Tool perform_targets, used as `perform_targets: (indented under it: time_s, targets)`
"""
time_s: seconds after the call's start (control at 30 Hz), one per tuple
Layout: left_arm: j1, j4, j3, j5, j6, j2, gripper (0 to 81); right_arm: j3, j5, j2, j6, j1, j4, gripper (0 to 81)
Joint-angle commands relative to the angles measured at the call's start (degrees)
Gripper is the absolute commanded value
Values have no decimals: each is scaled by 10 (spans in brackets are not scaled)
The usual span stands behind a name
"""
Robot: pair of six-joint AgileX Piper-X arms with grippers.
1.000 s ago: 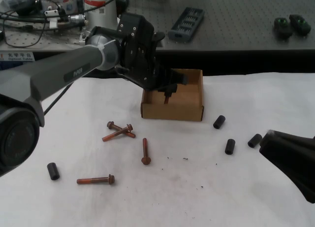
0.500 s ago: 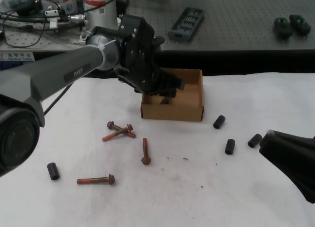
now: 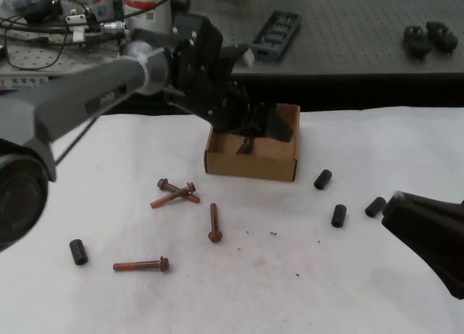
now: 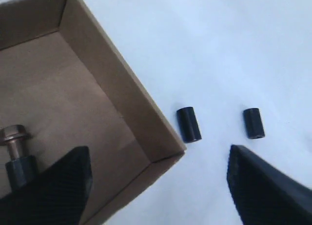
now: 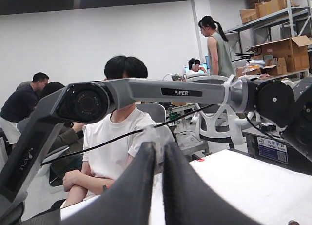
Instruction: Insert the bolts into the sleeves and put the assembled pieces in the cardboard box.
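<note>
L gripper hangs over the brown cardboard box, fingers spread wide, nothing between them. The assembled piece, a rusty bolt in a black sleeve, lies on the box floor just beside one finger, so this one reads as delivered. Prob. next pick is the crossed pair of rusty flanged bolts on the white cloth. In high view they're at 7–8 o'clock from L gripper, long axes near 3–9. R gripper has fingers pressed together, empty, w/ a black cylindrical sleeve just beside its tip.

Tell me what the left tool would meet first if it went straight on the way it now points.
Probably the cardboard box: its corner wall lies right between the fingers of the open left tool. Depth is unclear, so it might just pass the rim.
</note>
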Motion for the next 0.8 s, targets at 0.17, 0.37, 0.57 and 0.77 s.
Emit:
perform_targets:
  time_s: [0.17, 0.37, 0.57, 0.77]
  targets:
    - [1, 167, -7, -37, 131, -127, 484, 0, 1, -5, -10, 2, 0, 70]
    - [-2, 359, -3, -123, 217, -179, 483, 0, -21, -5, -30, 2, 0, 70]
    - [-2, 390, 97, -121, 227, -248, 483, 0, 12, -5, -45, 2, 39, 70]
    - [15, 312, 259, -121, 213, -378, 483, 0, 67, -5, -64, 2, 78, 71]
